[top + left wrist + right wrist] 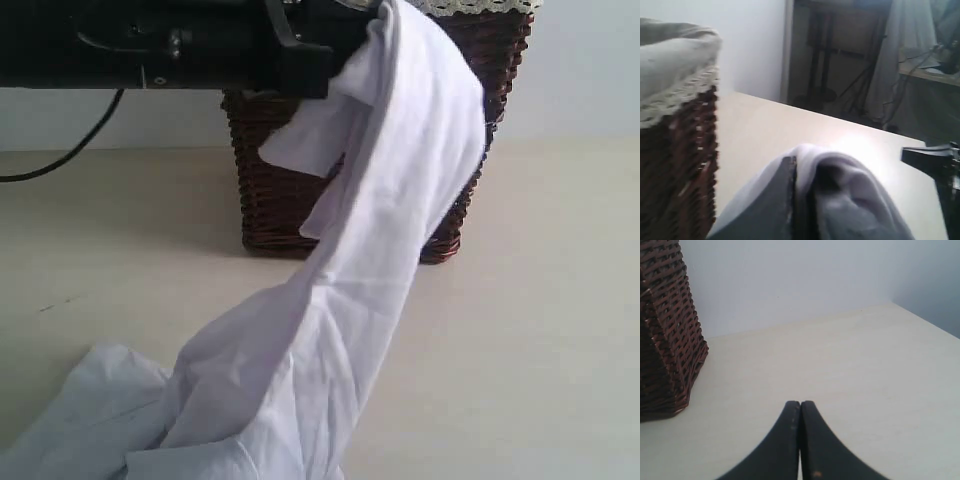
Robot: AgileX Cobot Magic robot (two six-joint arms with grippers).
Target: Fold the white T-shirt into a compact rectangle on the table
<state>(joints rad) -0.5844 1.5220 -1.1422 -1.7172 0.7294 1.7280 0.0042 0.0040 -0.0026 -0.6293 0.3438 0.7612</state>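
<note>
Hanging from the left jaws near the top of the exterior view, the white T-shirt point(400, 170) falls in a long twisted drape in front of the wicker basket point(270, 200) and ends in a crumpled heap on the tabletop point(540, 330) at the lower left. The black left arm point(180, 45) reaches in level from the left edge, a dark cable point(70, 152) trails below it, and a strip of lace trim point(480, 8) shows along the basket's rim. In the left wrist view the left jaws are closed, pinching a bunched fold of the shirt that swells over one dark finger point(782, 200); the basket and its grey liner point(670, 60) sit just beside, with pale tabletop beyond. In the right wrist view the right jaws are pressed together with nothing between them, above the tabletop, the basket off to one side.
</note>
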